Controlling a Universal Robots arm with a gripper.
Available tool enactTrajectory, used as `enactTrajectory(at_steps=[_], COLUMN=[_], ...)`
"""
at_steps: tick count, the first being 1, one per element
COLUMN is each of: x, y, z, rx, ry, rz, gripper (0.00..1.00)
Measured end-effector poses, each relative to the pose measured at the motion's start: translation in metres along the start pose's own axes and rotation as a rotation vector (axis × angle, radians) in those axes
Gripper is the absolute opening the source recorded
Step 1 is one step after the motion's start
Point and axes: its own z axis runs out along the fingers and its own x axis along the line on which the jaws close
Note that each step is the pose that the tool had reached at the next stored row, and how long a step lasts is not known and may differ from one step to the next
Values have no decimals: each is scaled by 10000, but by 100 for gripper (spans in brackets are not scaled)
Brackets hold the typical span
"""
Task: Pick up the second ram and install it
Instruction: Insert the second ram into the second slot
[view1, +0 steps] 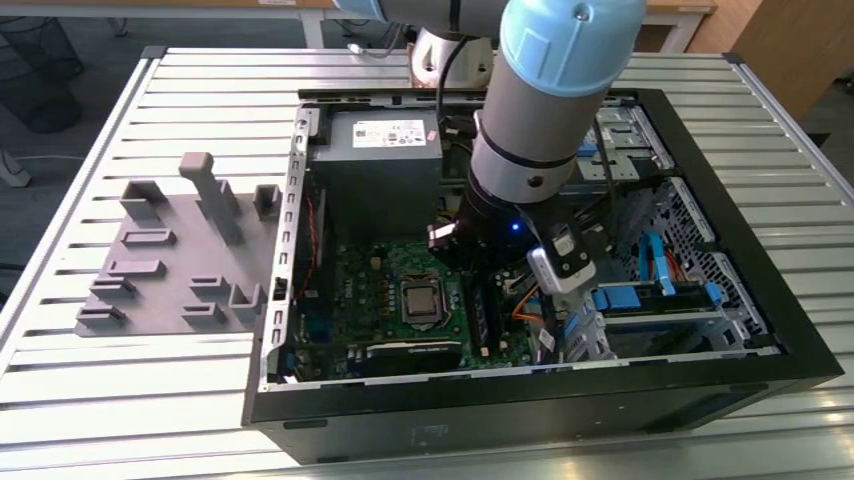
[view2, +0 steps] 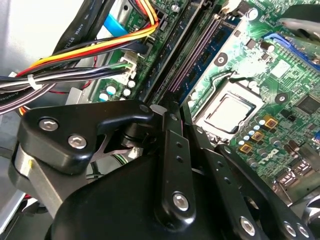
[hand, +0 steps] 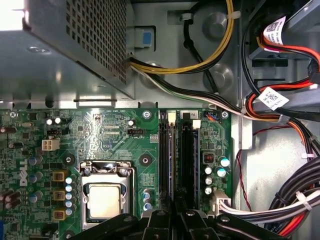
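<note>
Your gripper (hand: 175, 205), mid-frame in the exterior view, looks pressed together above the memory slots (hand: 167, 155). The second ram: light, stiff, fragile, so grip its edges, never the chips.

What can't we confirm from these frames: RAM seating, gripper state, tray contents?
- RAM stick lower end: in the first wrist view the gripper covers it, so full seating is unclear.
- Slot latches: too small to read in the exterior view; the arm blocks the slots.
- Gripper fingertips: in the second wrist view its own linkage hides them.
- Grey holder tray: slots too small to judge.
</note>
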Motion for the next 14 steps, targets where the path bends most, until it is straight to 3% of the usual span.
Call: enactTrajectory(at_steps=[7, 14], x=[-39, -4], y=[-3, -2], z=[-4, -3], rx=[-2, -1], ry=[0, -1], rz=[65, 69], gripper=[14, 14])
